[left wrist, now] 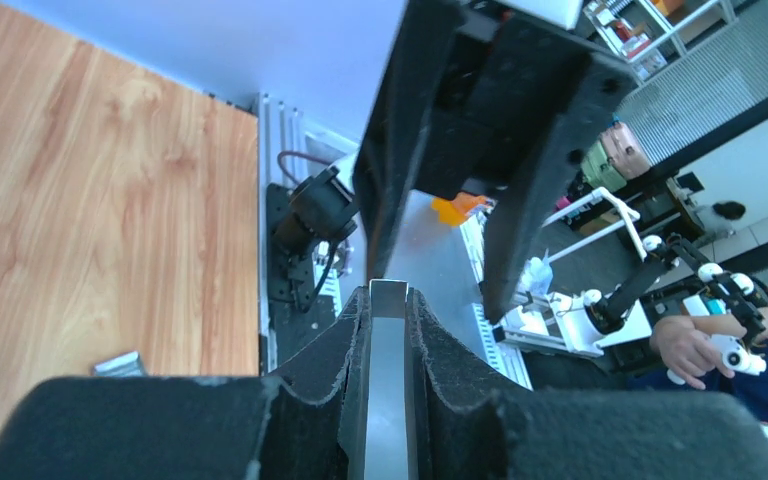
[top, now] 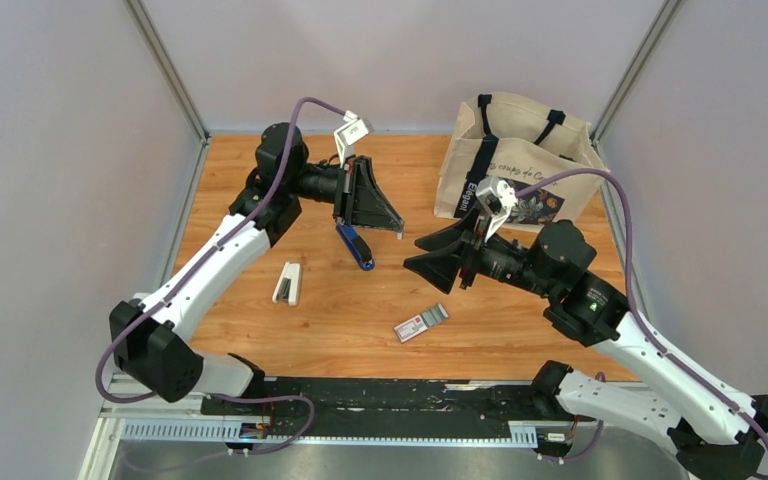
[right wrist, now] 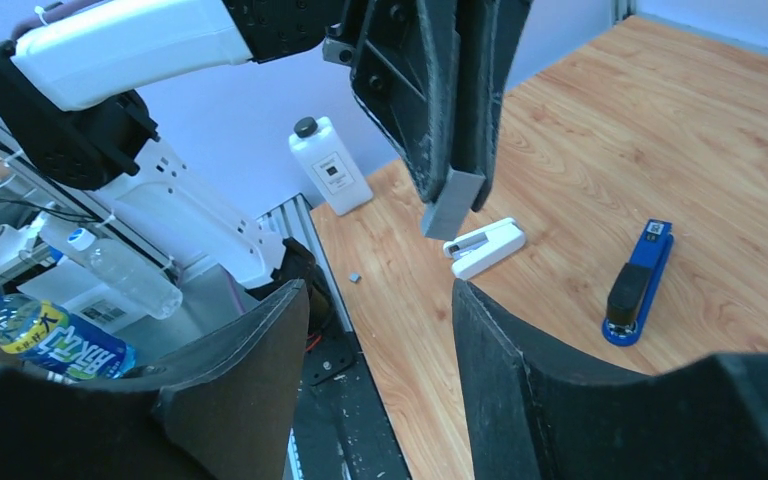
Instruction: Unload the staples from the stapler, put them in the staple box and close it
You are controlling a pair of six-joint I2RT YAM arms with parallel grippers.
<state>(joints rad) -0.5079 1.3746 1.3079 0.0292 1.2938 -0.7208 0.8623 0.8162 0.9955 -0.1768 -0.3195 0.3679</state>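
The dark-blue stapler lies on the wood table below my left gripper; it also shows in the right wrist view. My left gripper is raised above the table and shut on a silver strip of staples, which sticks out past the fingertips. My right gripper is open and empty. It faces the left gripper closely, its tips just short of the strip. Its jaws stand wide apart in the right wrist view.
A white stapler lies left of the blue one. A small staple box lies front centre. A beige tote bag stands at the back right. A tiny grey bit lies near the table's edge.
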